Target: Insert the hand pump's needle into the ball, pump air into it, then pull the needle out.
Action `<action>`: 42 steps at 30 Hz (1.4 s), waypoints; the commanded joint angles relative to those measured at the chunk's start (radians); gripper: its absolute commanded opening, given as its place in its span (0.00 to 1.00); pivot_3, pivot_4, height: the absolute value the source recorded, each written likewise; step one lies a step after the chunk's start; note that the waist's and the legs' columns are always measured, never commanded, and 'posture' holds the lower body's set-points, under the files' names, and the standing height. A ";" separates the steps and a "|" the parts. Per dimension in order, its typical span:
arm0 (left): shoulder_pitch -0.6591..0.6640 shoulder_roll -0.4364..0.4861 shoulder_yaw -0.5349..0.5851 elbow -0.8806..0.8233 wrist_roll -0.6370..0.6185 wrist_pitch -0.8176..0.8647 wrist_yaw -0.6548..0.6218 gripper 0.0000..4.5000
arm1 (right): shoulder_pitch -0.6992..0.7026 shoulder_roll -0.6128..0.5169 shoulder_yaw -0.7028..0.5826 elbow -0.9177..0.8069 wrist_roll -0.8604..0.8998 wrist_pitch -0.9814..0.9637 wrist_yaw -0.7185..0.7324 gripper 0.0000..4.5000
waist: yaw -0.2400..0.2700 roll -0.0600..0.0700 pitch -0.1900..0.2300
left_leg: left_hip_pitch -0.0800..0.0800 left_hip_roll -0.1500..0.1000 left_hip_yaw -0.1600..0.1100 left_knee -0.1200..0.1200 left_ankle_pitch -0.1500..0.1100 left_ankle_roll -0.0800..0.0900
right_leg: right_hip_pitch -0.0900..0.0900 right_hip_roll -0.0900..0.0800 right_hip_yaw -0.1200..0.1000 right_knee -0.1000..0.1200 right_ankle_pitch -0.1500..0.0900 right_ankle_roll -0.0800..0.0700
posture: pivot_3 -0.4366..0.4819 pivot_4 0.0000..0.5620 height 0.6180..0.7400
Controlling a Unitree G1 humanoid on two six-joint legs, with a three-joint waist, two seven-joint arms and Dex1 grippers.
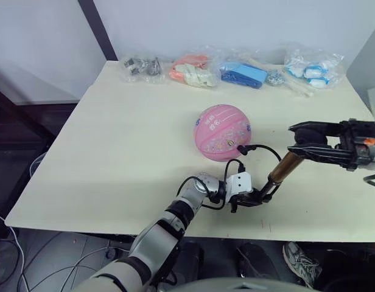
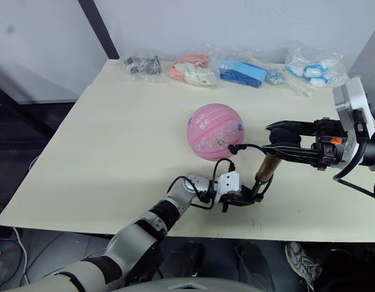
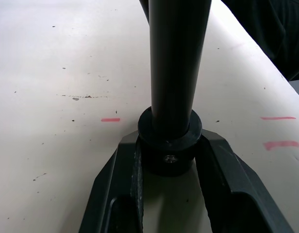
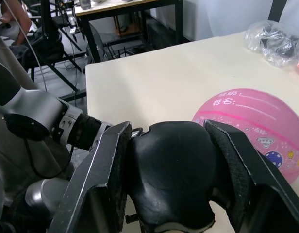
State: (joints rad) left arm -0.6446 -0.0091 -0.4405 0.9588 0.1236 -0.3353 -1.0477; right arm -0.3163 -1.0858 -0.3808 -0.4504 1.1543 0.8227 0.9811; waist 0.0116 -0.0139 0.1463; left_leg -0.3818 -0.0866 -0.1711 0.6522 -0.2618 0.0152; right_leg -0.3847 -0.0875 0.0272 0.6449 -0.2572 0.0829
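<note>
The worktop [image 1: 114,152] is seen as a pale cream table. The ball [image 1: 222,132], pink w/ cartoon prints, is set right of centre, round, resting on the worktop. Along the far edge a row of plastic bags [image 1: 236,70] w/ small items is laid.

The hand pump [image 1: 283,169] is held tilted near the front edge, just in front of the ball; its gold-bronze barrel is angled up toward the right. The thin black hose [image 1: 260,148] is looped from the pump to the ball's front-right side, where the needle fitting [image 1: 240,149] is seen touching the ball.

L gripper [image 1: 251,196] is closed on the pump's black base cap. R gripper [image 2: 279,140] is clamped on the black handle [image 4: 171,174], fingers snug on both sides.
</note>
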 commanded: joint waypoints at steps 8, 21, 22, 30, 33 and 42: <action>0.027 0.031 -0.016 0.063 0.046 0.033 0.005 0.23 | 0.002 -0.025 -0.053 0.009 -0.028 0.001 0.011 0.43 | 0.001 0.000 0.000 | 0.000 0.000 0.000 0.000 0.000 0.000 | 0.000 0.000 0.000 0.000 0.000 0.000 | 0.48 0.27 0.97; 0.028 0.037 -0.017 0.053 0.045 0.038 0.001 0.23 | 0.145 0.085 0.142 -0.009 -0.165 -0.047 0.002 0.43 | -0.001 -0.003 -0.002 | 0.002 0.001 0.000 0.000 0.000 0.000 | 0.001 0.001 0.000 0.000 0.000 0.000 | 0.48 0.27 0.97; 0.029 0.037 -0.017 0.052 0.045 0.039 0.001 0.23 | 0.155 0.095 0.161 -0.005 -0.188 -0.060 0.005 0.43 | -0.001 -0.003 -0.002 | 0.002 0.001 0.000 0.000 0.000 0.000 | 0.001 0.001 0.000 0.000 0.000 0.000 | 0.48 0.27 0.97; 0.034 0.038 -0.016 0.042 0.043 0.045 0.001 0.23 | 0.227 0.183 0.320 0.048 -0.424 -0.216 0.002 0.43 | -0.001 -0.005 -0.003 | 0.003 0.001 0.000 0.000 0.000 0.000 | 0.002 0.001 0.000 0.000 0.000 0.000 | 0.48 0.27 0.97; 0.033 0.039 -0.016 0.044 0.043 0.045 0.001 0.23 | 0.243 0.226 0.356 0.075 -0.486 -0.266 -0.016 0.43 | -0.002 -0.005 -0.004 | 0.003 0.001 0.000 0.000 0.000 0.000 | 0.002 0.001 0.000 0.000 0.000 0.001 | 0.48 0.27 0.97; 0.034 0.041 -0.015 0.044 0.043 0.046 -0.001 0.23 | 0.202 0.233 0.286 0.026 -0.394 -0.216 -0.026 0.43 | -0.005 -0.005 -0.004 | 0.005 0.001 -0.001 0.000 0.000 0.000 | 0.004 0.002 0.000 0.000 0.000 0.000 | 0.48 0.27 0.97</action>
State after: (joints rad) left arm -0.6401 -0.0024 -0.4408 0.9605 0.1252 -0.3310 -1.0468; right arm -0.1096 -0.8397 -0.0686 -0.4137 0.7305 0.5544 0.9681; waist 0.0067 -0.0190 0.1421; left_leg -0.3774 -0.0857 -0.1720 0.6521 -0.2617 0.0150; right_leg -0.3805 -0.0859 0.0268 0.6450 -0.2573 0.0833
